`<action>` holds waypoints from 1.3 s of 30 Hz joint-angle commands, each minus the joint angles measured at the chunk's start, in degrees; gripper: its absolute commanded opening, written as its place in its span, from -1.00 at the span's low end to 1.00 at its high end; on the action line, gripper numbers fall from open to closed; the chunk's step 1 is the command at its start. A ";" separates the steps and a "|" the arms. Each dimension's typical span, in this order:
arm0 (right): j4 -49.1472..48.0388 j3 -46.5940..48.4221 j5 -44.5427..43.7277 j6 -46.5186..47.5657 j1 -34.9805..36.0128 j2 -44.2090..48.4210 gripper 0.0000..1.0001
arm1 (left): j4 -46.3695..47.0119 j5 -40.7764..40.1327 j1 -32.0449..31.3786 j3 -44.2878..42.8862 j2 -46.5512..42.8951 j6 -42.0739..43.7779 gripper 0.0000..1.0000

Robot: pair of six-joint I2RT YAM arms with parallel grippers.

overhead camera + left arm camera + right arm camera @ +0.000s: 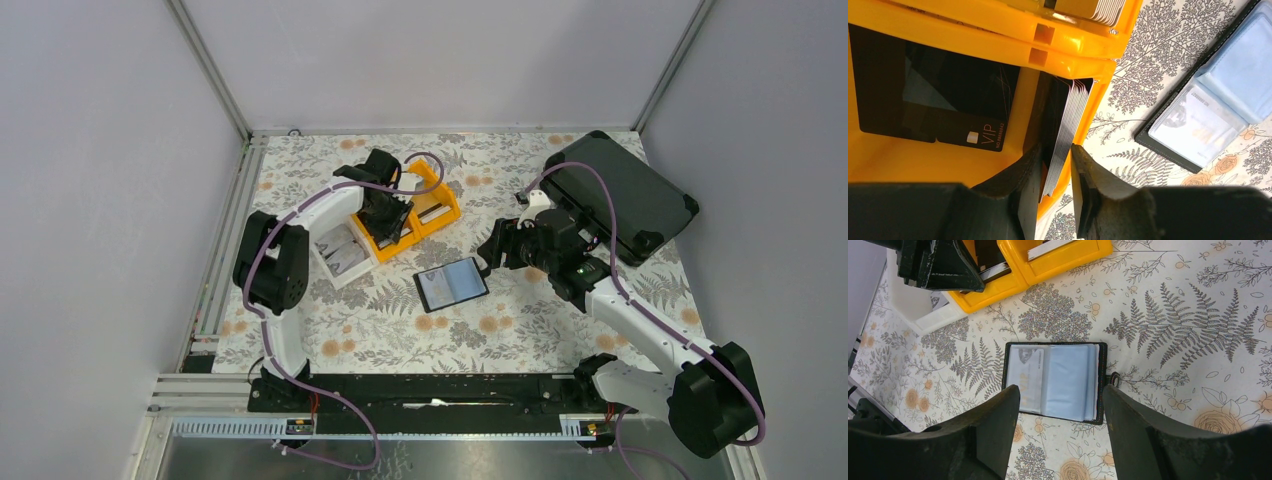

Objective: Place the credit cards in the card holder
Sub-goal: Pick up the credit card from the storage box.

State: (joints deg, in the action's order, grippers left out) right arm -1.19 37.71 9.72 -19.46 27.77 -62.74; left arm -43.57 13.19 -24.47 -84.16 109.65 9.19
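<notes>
While you're working the left arm down in the yellow bin (973, 42), the left gripper (1056, 149) is sitting right over a stack of credit cards (1068, 120) that's standing on edge in the compartment at the bin's corner. The jaws are looking pretty narrow, one finger on each side of the stack's end. Honestly I can't tell if they're actually pinching the cards or just straddling them, since there's a sliver of gap showing on one side. In the same compartment a dark card (948, 105) marked VIP is lying flat by itself, and more cards are showing in another yellow compartment at the top edge of that wrist view.

Your right gripper (1062, 390) is hanging over the card holder (1055, 381) with its jaws spread wide, and it isn't gripping anything. The card holder is lying open on the floral table (1173, 315), near the yellow bin but not touching it, between the two arms. Its left page is showing what looks like a card behind the clear pocket, and the right page is showing light-blue sleeves.

A white bin (340, 255) is sitting just beside the yellow one, and the big black case (620, 195) is resting at the far right corner.
</notes>
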 commanded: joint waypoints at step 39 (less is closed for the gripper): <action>-1.42 0.49 -0.54 0.77 -0.35 0.24 0.38 | -6.09 -5.81 0.82 -4.92 -3.19 -8.62 -0.91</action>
State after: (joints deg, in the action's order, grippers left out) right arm -1.19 37.71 9.69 -19.46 27.75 -62.74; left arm -48.01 7.14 -24.43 -87.07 108.77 3.38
